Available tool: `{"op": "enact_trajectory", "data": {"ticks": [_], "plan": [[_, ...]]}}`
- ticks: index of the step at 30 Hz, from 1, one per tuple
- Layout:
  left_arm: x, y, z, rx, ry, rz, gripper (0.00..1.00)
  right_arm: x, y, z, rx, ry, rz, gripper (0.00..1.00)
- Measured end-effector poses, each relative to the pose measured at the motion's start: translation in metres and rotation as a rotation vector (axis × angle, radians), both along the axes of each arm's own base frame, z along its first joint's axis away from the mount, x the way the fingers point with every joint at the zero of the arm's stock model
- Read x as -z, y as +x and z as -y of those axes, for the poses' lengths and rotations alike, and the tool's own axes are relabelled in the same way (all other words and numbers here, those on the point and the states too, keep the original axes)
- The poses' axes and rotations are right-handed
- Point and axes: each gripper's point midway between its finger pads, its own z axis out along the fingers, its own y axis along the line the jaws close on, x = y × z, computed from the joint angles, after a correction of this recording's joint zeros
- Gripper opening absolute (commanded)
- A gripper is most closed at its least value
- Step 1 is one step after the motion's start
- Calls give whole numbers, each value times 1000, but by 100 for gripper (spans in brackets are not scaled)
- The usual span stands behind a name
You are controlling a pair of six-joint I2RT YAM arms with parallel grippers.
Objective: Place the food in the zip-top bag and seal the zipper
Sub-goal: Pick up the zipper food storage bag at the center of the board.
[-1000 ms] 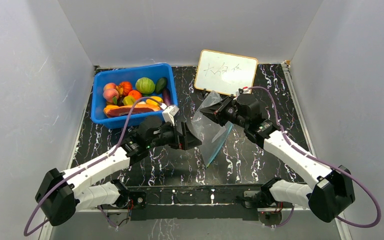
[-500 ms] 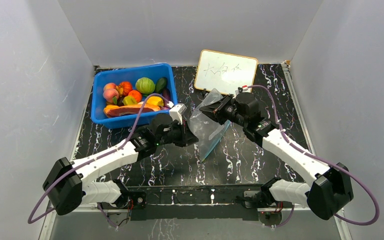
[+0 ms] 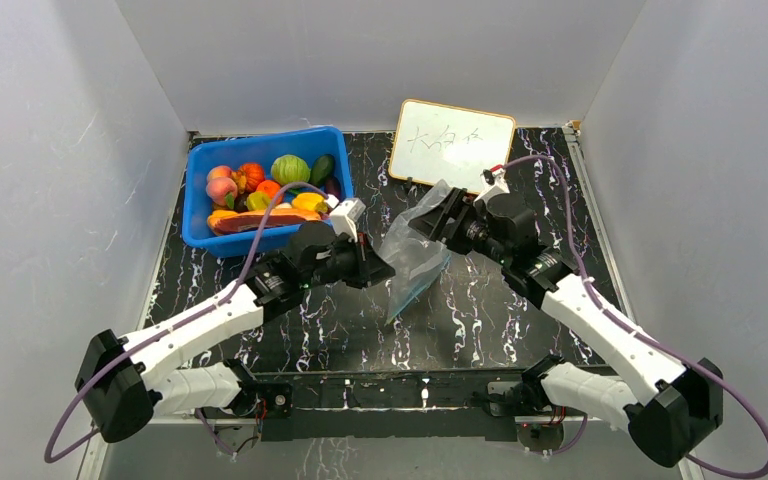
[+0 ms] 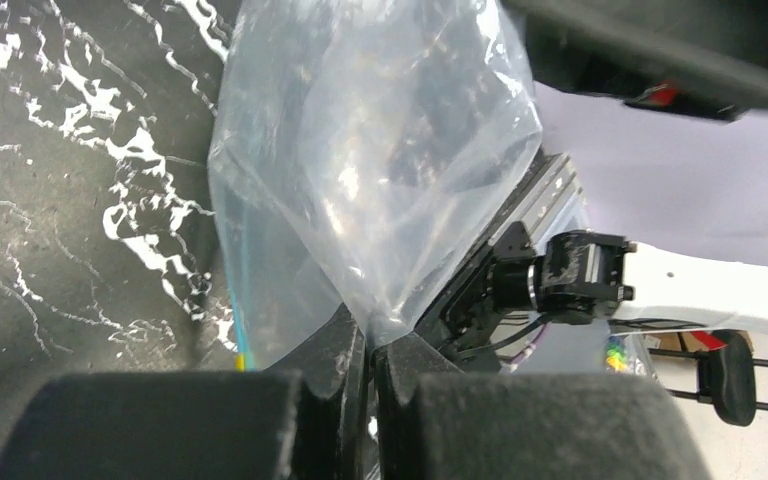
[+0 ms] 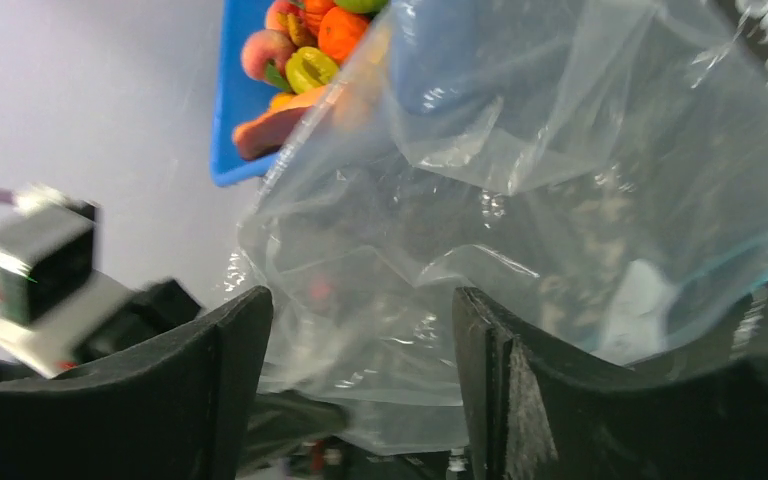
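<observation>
Left claw [image 4: 368, 345]: I am pinching the clear crinkly zip-top bag [image 3: 410, 262], jaws fully closed, over the black marbled bench [image 3: 480, 320]. My right claw [image 5: 358, 310] is standing open, gripping nothing. Plastic toy food [image 3: 265, 190] is sitting in the blue plastic bin [image 3: 260, 240]; filling and sealing are waiting.

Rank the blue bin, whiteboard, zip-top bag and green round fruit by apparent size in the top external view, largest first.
1. blue bin
2. whiteboard
3. zip-top bag, crumpled and held up nearer the camera, so its place against the whiteboard is unsure
4. green round fruit
</observation>
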Motion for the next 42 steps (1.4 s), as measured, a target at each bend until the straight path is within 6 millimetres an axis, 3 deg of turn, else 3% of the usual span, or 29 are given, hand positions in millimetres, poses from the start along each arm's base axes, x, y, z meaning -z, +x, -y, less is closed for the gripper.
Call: {"op": "enact_trajectory", "data": {"ticks": [5,8,12,19,23,27,33,38,42], "plan": [[-35,1,2,-10,-51,17,0,-10,-2,16,-73,-196,230,72],[-47,2,3,-17,-68,13,0,-5,-4,21,-129,-292,337,75],[-44,2,1,-36,-56,-10,0,7,-13,24,-205,-376,420,78],[-32,3,-10,-89,-4,-41,0,-11,-30,22,-334,-443,689,76],[-33,4,-13,-121,5,-66,0,4,-47,24,-438,-512,856,77],[-49,7,-9,-146,-49,-82,0,26,-54,27,-504,-616,1008,77],[-64,10,-13,-233,-115,-147,0,32,-44,30,-513,-742,1168,74],[-96,15,-22,-323,-176,-160,0,25,-43,26,-492,-758,1294,77],[-121,17,-39,-407,-234,-141,0,42,-47,24,-528,-770,1324,77]]}}
